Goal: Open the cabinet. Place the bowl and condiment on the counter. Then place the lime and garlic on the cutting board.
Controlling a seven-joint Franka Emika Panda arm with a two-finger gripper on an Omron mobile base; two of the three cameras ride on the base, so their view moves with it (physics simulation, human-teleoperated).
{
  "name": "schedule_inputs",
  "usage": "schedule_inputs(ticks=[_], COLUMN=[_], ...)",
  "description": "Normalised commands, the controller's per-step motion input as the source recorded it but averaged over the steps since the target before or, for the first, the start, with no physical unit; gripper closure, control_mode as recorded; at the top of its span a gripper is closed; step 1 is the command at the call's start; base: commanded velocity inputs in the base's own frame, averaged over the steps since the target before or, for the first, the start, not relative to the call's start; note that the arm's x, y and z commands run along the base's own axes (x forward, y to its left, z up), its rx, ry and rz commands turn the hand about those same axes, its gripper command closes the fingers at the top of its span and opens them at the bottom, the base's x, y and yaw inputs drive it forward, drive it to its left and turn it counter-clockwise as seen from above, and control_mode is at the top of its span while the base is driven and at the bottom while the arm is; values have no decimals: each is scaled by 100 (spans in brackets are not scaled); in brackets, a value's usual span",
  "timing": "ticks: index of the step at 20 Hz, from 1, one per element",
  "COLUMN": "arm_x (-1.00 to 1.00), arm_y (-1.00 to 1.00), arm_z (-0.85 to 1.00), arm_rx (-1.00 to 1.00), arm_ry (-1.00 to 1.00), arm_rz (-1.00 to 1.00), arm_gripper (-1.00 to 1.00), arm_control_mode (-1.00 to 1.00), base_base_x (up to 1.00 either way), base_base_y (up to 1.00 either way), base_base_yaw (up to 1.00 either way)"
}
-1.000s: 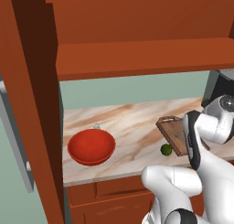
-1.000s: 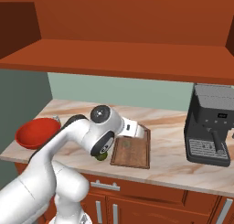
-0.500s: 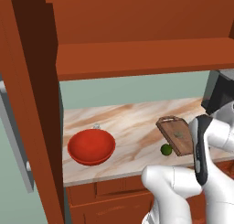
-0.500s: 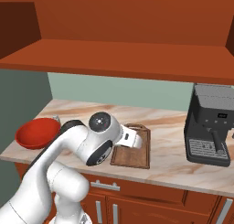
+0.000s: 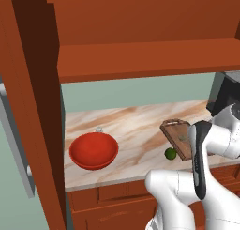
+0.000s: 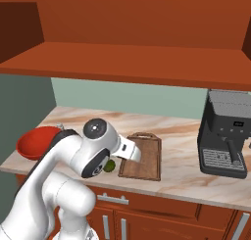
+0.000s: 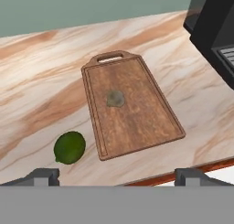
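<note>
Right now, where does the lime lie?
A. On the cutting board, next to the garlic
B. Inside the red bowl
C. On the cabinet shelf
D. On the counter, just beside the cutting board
D. In the hand view the lime rests on the bare counter just off the long edge of the cutting board, while the garlic alone sits on the board.

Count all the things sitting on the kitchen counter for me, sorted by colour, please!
Red: 1, the bowl
Green: 1, the lime
Brown: 1, the cutting board
Grey: 2, the garlic lying on the board and the small shaker behind the bowl
Black: 1, the coffee machine
Total: 6
</note>
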Motion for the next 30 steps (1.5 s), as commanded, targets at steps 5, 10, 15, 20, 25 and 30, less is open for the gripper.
schedule_inputs(ticks=[5,10,15,20,25,30], arm_x=[0,-2,-3,-1,0,0], arm_y=[19,3,1,10,23,27], arm_z=[0,0,0,0,-2,-13], arm_rx=[1,3,4,3,1,0], arm_ry=[7,5,6,5,5,6], arm_rz=[-3,-1,0,0,0,0], arm_gripper=[-100,-100,-100,-100,-100,-100], arm_control_mode=[-100,-100,-100,-100,-100,-100], base_base_x=[0,0,0,0,0,0], base_base_y=[0,0,0,0,0,0], base_base_yaw=[0,0,0,0,0,0])
